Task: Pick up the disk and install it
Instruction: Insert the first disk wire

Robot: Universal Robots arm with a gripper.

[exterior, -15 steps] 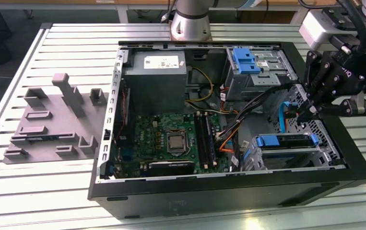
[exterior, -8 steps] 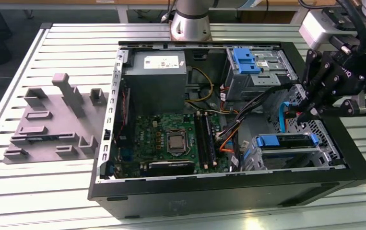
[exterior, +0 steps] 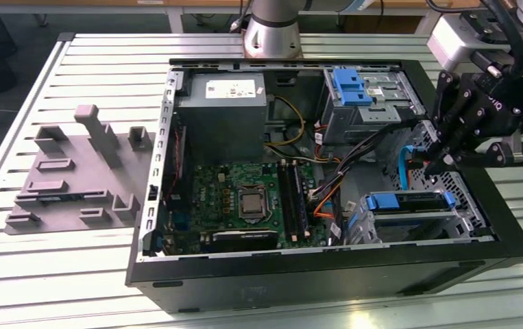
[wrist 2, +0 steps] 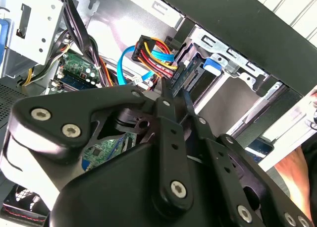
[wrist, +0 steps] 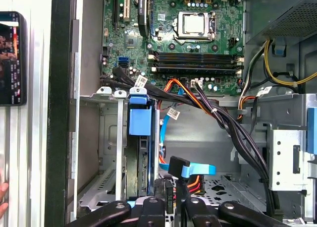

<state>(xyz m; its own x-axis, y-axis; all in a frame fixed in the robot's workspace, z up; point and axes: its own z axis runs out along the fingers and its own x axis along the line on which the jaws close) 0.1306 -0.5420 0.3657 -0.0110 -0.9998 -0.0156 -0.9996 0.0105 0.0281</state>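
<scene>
The disk [exterior: 409, 203] sits inside the lower drive cage of the open computer case [exterior: 334, 274], at the exterior view's right, with its blue rail on top. In the first wrist view the disk [wrist: 140, 170] stands edge-on in the cage under a blue tab. My black gripper [exterior: 438, 163] hovers just above and behind that cage. Its fingertips are drawn together, and nothing can be seen held between them. In the second wrist view my gripper [wrist 2: 174, 93] points at the disk's connector end [wrist 2: 190, 74], right beside the coloured power wires and a blue data cable [wrist 2: 124, 63].
A grey power supply [exterior: 220, 103] and the green motherboard [exterior: 242, 199] fill the case's left half. A bare blue bracket [exterior: 348, 86] sits in the upper bay. Cable bundles [wrist: 233, 133] cross between the bays. A grey fixture plate [exterior: 78, 171] lies on the slatted table. A hand [wrist 2: 292, 170] is near the case.
</scene>
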